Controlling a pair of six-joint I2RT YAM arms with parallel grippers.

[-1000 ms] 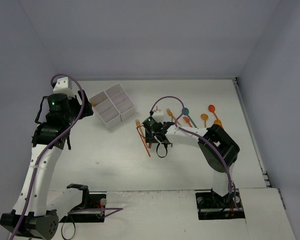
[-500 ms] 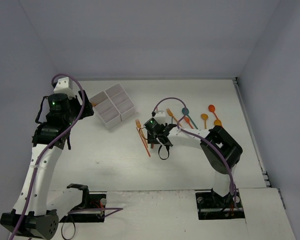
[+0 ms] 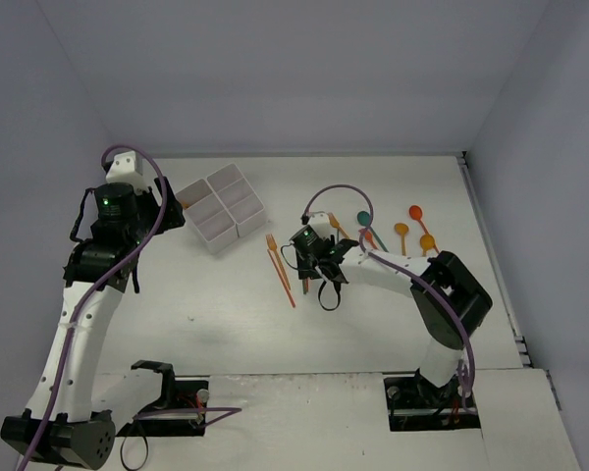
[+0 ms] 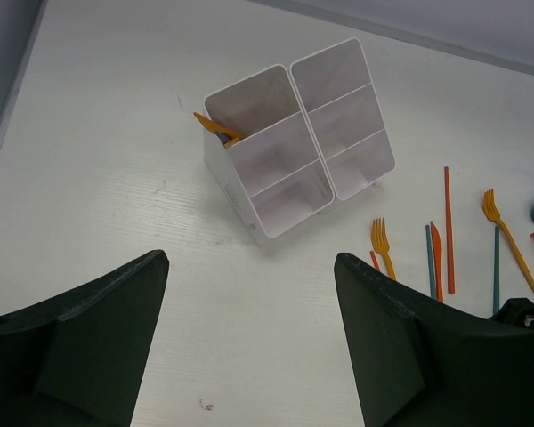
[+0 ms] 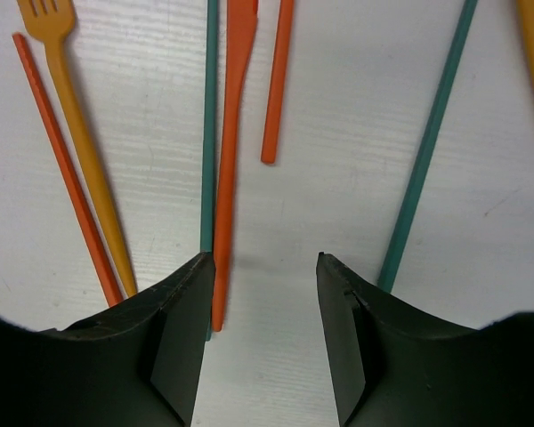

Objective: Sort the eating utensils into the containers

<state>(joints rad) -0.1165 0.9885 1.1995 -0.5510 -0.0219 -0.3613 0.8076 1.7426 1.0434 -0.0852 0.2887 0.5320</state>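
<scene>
My right gripper (image 5: 264,258) is open low over a row of utensils on the table. An orange knife (image 5: 231,169) has its handle end just inside the left finger (image 5: 173,329), with a teal stick (image 5: 210,133) beside it. Otherwise only bare table lies between the jaws. An orange fork (image 5: 76,133) and a red stick (image 5: 62,169) lie to the left, and another teal handle (image 5: 427,151) to the right. The white six-compartment tray (image 4: 276,222) stands ahead of my open left gripper (image 4: 249,260). An orange utensil (image 4: 215,127) pokes out of one compartment.
Beyond the right gripper (image 3: 314,270) lie a teal spoon (image 3: 364,219), a red-orange spoon (image 3: 415,211) and an orange spoon (image 3: 401,231). A long orange stick (image 5: 278,80) lies ahead of the jaws. The tray (image 3: 219,242) stands at the back left, with walls on three sides of the table.
My right gripper has shifted slightly right along the utensil row and its jaws have narrowed a little. The left arm has not moved.
</scene>
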